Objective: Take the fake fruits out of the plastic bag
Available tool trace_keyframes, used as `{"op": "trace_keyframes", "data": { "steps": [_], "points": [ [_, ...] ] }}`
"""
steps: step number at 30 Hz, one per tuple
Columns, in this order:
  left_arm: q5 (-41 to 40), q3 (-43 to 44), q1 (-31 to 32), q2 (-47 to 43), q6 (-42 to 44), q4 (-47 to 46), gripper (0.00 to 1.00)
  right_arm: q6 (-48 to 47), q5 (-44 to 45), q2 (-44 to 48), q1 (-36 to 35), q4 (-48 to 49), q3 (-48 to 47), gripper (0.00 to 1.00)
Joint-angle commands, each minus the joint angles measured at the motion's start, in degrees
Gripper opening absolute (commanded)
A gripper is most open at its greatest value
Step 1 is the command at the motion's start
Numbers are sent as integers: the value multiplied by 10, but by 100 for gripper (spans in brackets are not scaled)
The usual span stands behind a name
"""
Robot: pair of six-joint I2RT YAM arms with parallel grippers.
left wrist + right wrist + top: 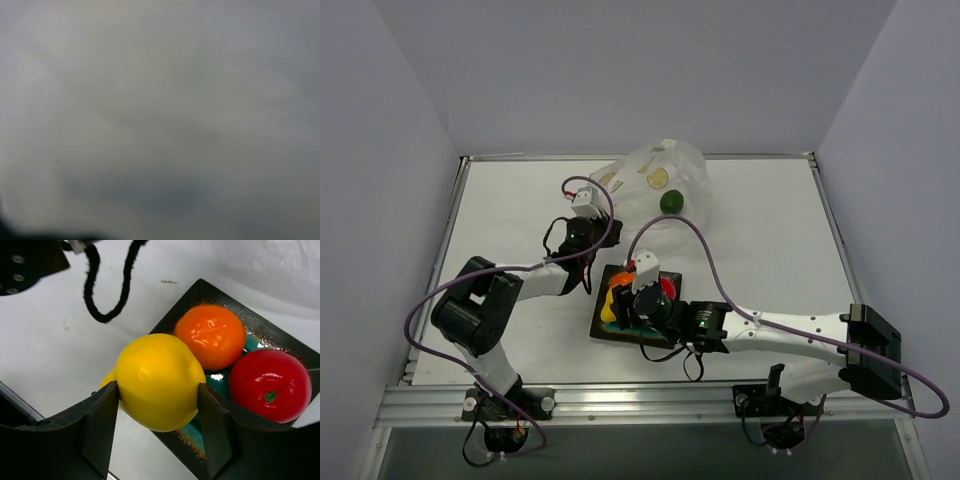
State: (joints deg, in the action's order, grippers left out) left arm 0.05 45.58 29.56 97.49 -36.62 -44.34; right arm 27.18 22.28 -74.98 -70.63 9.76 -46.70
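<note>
My right gripper (159, 390) is shut on the yellow pear-shaped fruit (157, 382), holding it over the near-left edge of the square teal plate (210, 290). The orange fruit (210, 335) and the red fruit (270, 385) lie on that plate, side by side. The dark green fruit (671, 201) sits inside the crinkled transparent plastic bag (655, 165) at the back of the table. My left gripper (592, 195) is at the bag's left edge, shut on the plastic. The left wrist view is only a grey blur.
The plate (605, 330) lies in front of the bag, near the table's front middle. A purple cable (705, 255) arcs over the table above the right arm. White walls enclose the table on three sides.
</note>
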Motion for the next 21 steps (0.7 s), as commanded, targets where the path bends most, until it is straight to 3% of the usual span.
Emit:
{"op": "trace_keyframes", "data": {
  "steps": [1,10,13,14,17,21],
  "points": [
    [-1,30,-5,-16,1,-9,3,46,43,-38,-5,31,6,21],
    [-1,29,-4,-12,0,-12,2,81,45,-123,-11,46,-9,23],
    [-1,28,-4,-12,-1,-13,2,85,45,-117,-14,47,-6,39],
    [-1,28,-4,-13,-1,-14,2,86,43,-112,-14,44,-5,56],
    [-1,28,-5,-13,-2,-14,2,85,46,-111,-13,12,-15,78],
    [-1,27,-3,-12,-2,-15,2,60,56,-82,-11,-11,-32,80]
  ]
}}
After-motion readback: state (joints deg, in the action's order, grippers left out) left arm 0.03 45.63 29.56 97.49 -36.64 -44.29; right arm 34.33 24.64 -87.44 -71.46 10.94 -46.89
